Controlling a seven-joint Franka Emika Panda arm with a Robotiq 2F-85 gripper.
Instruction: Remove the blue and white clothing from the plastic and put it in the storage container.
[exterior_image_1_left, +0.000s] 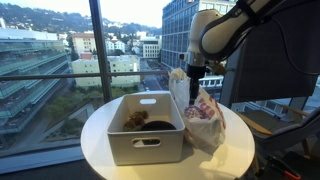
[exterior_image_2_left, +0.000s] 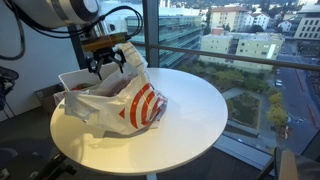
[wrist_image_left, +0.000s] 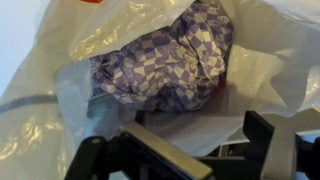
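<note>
The blue and white checked clothing (wrist_image_left: 170, 60) lies bunched inside the open mouth of a white plastic bag (wrist_image_left: 260, 60) in the wrist view. The bag, with red print, lies on the round table in both exterior views (exterior_image_1_left: 205, 115) (exterior_image_2_left: 130, 100). My gripper (wrist_image_left: 205, 145) is open, with its fingers spread just above the bag's mouth and the plastic between them; it holds nothing. It hangs over the bag in both exterior views (exterior_image_1_left: 190, 75) (exterior_image_2_left: 108, 62). The white storage container (exterior_image_1_left: 145, 140) stands next to the bag, and its rim shows behind the bag (exterior_image_2_left: 72, 80).
The round white table (exterior_image_1_left: 100, 130) (exterior_image_2_left: 200, 110) stands by tall windows over a city. A brown item (exterior_image_1_left: 135, 118) lies in the container. A chair or desk edge (exterior_image_1_left: 265, 120) is beside the table.
</note>
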